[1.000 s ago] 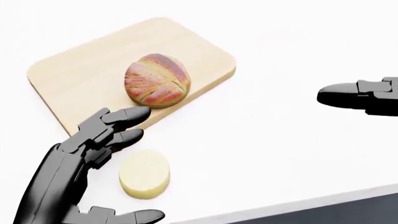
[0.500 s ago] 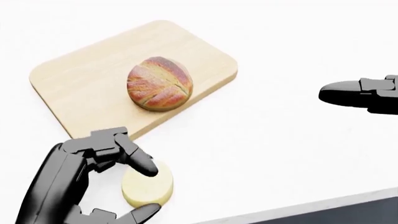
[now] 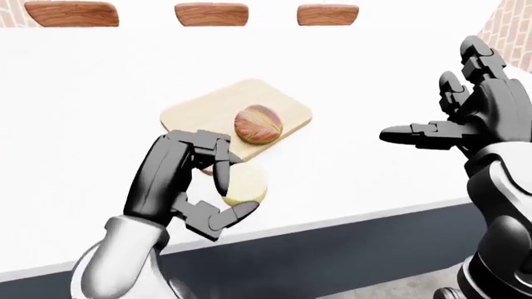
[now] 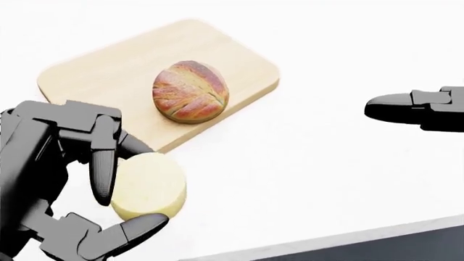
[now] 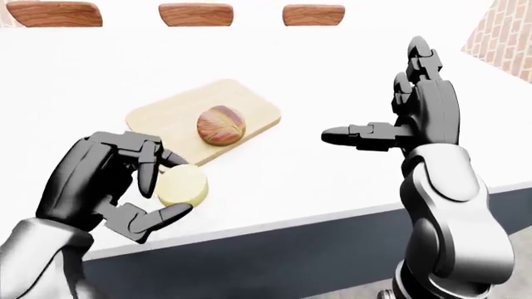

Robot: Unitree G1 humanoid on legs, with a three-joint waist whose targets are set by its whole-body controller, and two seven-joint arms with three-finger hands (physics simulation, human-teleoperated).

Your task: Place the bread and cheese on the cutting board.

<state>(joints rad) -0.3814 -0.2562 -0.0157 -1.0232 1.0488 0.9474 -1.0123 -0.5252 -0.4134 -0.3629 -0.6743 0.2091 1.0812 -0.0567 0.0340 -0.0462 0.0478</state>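
Pale yellow cheese [image 4: 148,186] pinched in the left hand [image 4: 65,179] just below the cutting board [image 4: 94,76], bread [image 4: 191,91] resting on the board, right hand [image 5: 420,118] spread, well apart, white counter [image 4: 311,179]

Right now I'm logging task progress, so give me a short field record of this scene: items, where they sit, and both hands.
bread: round brown crusty loaf, resting on the board
board: light wooden cutting board on the white counter
cheese: pale yellow round cheese, off the board, beside its lower edge
left hand: black left hand, fingers closed round the cheese
right hand: black right hand, open, raised clear of the counter, holding nothing
remaining: cheese not yet on the board
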